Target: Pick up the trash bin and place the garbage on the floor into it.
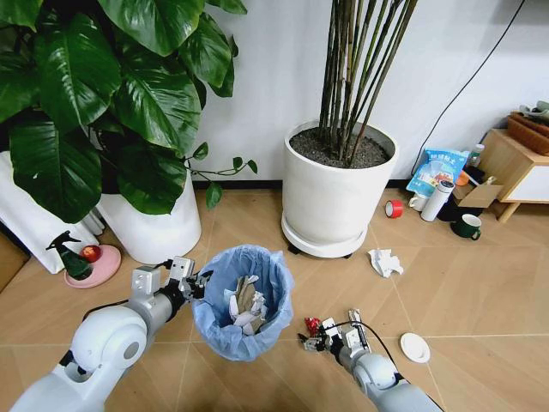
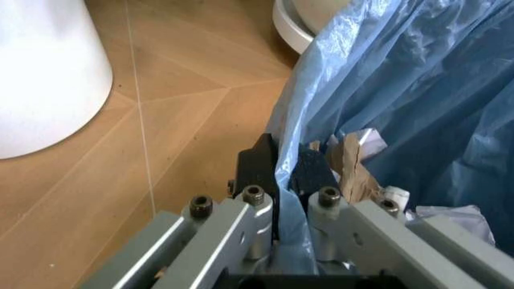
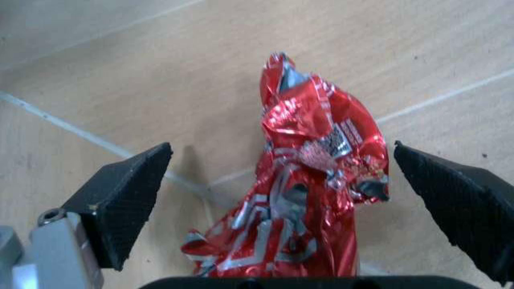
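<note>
The trash bin (image 1: 243, 300), lined with a crinkled light-blue bag and holding paper scraps, hangs low over the floor (image 1: 480, 283). My left gripper (image 1: 196, 283) is shut on its rim; in the left wrist view the black pads (image 2: 259, 165) pinch the blue bag (image 2: 401, 90). My right gripper (image 1: 316, 335) is down at the floor, open, its pads (image 3: 129, 192) standing on either side of a crumpled red wrapper (image 3: 317, 180), also seen as the red wrapper (image 1: 312, 324). A white paper wad (image 1: 384, 262) and a white disc (image 1: 415, 347) lie on the tiles.
A big white pot (image 1: 336, 193) with thin stems stands just behind the bin; another white pot (image 1: 150, 223) with large leaves is at the left. A red tape roll (image 1: 394, 209), green mug (image 1: 467, 227), bottle and low wooden table (image 1: 515, 159) crowd the back right.
</note>
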Robot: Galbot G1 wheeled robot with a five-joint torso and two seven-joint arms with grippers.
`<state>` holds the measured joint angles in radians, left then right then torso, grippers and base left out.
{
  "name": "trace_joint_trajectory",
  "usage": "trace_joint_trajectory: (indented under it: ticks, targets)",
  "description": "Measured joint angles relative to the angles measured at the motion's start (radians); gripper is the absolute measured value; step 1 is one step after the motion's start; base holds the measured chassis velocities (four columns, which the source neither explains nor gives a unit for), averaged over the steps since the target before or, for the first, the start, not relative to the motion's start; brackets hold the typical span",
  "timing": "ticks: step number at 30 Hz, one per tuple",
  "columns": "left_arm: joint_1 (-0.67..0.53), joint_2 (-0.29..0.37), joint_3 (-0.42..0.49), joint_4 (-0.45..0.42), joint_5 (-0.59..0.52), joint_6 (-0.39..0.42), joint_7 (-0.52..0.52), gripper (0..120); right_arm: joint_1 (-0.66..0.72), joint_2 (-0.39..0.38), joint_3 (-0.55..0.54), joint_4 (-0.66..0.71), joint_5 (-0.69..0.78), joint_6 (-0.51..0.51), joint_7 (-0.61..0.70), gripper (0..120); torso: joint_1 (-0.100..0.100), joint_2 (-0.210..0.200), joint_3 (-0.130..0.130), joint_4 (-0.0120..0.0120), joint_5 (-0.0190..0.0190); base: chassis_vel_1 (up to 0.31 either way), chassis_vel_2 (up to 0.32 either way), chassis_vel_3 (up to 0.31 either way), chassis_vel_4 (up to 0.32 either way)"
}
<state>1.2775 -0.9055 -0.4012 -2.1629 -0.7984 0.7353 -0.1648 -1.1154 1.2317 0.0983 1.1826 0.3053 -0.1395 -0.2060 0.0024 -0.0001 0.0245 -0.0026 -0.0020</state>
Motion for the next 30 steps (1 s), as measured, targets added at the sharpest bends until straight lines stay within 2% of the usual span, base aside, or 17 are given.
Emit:
trace_joint_trajectory:
  ticks: [2,5,6,9,10,13,16,26,30]
  targets:
    - [0.0,0.0,0.0,0.0,0.0,0.0,0.0,0,0.0,0.001,0.001,-0.002,0.0,0.0,0.0,94,0.0,0.0,0.0,0.0,0.0,0.0,0.0,0.0,0.0]
    - [0.002,0.0,0.0,0.001,0.001,0.0,0.002,0,-0.001,0.002,0.003,-0.003,0.0,0.0,0.0,82,0.0,0.0,0.0,0.0,-0.0001,0.0,0.0,0.0,0.0]
    - [0.002,0.0,0.0,0.001,0.001,0.0,0.002,0,-0.001,0.002,0.003,-0.003,0.0,0.0,0.0,82,0.0,0.0,0.0,0.0,-0.0001,0.0,0.0,0.0,0.0]
    - [0.001,0.0,0.0,0.002,0.001,0.0,0.002,0,-0.003,0.005,0.005,-0.007,0.0,0.0,0.0,66,0.0,0.0,0.0,-0.0001,0.0,0.0,0.0,0.0,0.0]
    - [0.001,0.0,0.0,0.002,0.001,0.0,0.002,0,-0.003,0.005,0.005,-0.007,0.0,0.0,0.0,66,0.0,0.0,0.0,-0.0001,0.0,0.0,0.0,0.0,0.0]
    - [0.0,0.0,0.0,0.002,0.001,0.0,0.003,0,-0.004,0.01,0.009,-0.012,0.0,0.001,0.001,52,0.0,0.0,0.0,-0.0002,-0.0004,0.0,0.0,0.0,0.0]
    - [-0.001,0.0,0.0,0.002,0.001,0.0,0.004,0,-0.006,0.009,0.009,-0.012,0.0,0.001,0.001,45,0.0,0.0,0.0,-0.0002,-0.0003,0.0,0.0,0.0,0.0]
    - [-0.002,-0.001,0.0,-0.001,0.001,0.0,0.007,0,-0.019,0.01,0.012,0.002,0.007,0.001,0.003,43,0.0,0.0,0.0,0.0001,0.0003,0.0,0.0,0.0,0.0]
    - [-0.002,-0.002,-0.001,-0.001,0.001,0.0,0.008,0,-0.03,0.01,0.025,0.017,0.022,-0.001,0.008,38,0.0,0.0,0.0,0.0002,0.0006,0.0,0.0,0.0,0.0]
